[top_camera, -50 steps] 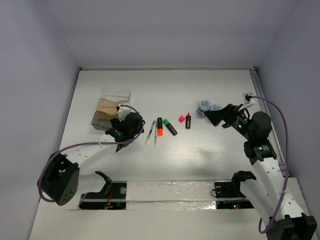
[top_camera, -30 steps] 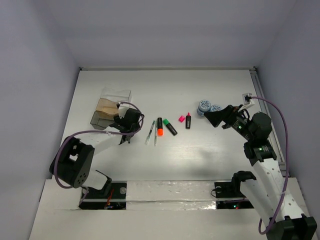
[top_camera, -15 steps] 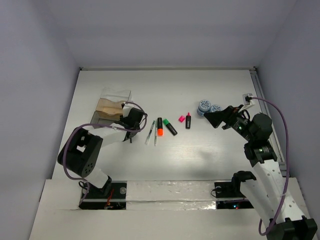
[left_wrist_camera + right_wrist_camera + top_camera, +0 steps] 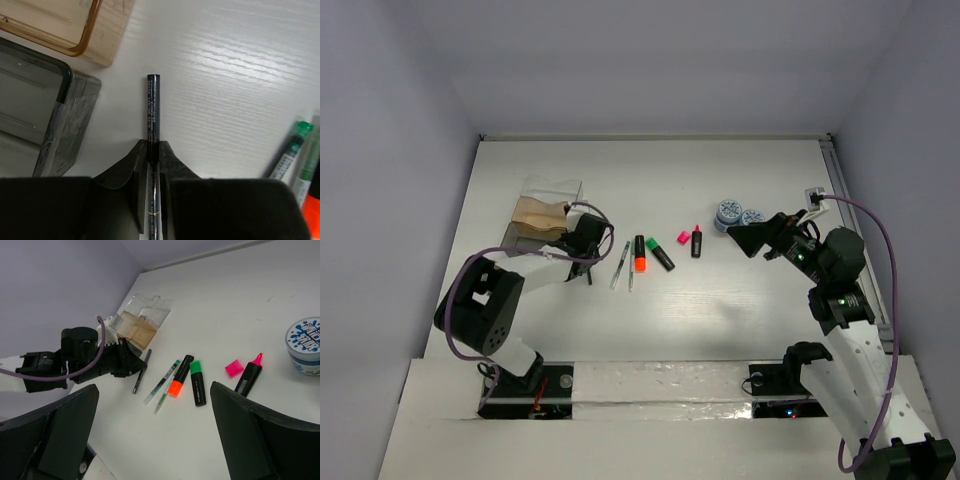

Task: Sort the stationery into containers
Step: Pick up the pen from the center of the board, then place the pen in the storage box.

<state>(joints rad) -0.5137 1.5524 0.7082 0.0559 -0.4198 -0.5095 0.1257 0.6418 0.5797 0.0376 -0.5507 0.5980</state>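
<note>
In the left wrist view my left gripper (image 4: 153, 146) is shut on a thin dark pen (image 4: 153, 107) that lies on the table just right of the containers (image 4: 35, 107). From above, the left gripper (image 4: 587, 263) sits beside the clear and tan containers (image 4: 542, 212). Two clear green-tipped pens (image 4: 624, 266), an orange-ended marker (image 4: 639, 253), a green-ended marker (image 4: 660, 253), a tiny pink piece (image 4: 683, 238) and a pink-ended marker (image 4: 697, 241) lie in a row mid-table. Two blue-white tubs (image 4: 728, 211) rest further right. My right gripper (image 4: 752, 232) hovers open near the tubs, holding nothing.
A white wrist camera (image 4: 816, 192) with a cable is mounted on the right arm. The left arm's purple cable (image 4: 470, 275) loops over the table in front of the containers. White walls bound the table at the back and sides.
The left jaws have closed onto the dark pen, and the left gripper has shifted slightly right, away from the containers. The right arm has not moved.
</note>
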